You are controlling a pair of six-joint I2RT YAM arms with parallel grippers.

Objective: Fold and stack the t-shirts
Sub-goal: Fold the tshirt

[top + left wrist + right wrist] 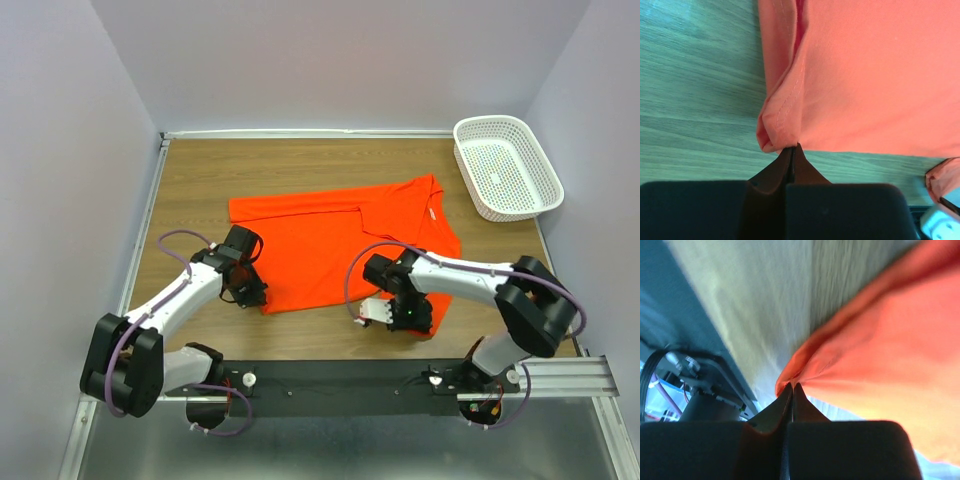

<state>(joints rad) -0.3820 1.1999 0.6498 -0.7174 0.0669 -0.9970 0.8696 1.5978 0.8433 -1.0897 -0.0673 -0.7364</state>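
Top external view: our t-shirt (330, 245) lies at the middle of the table (200, 170), hem toward the left. Left gripper (794, 150) and right gripper (791, 389) pinch its near corners, jaws shut on cloth. We should lift both evenly.

Blurred t-shirt (880, 355) edge, right wrist view
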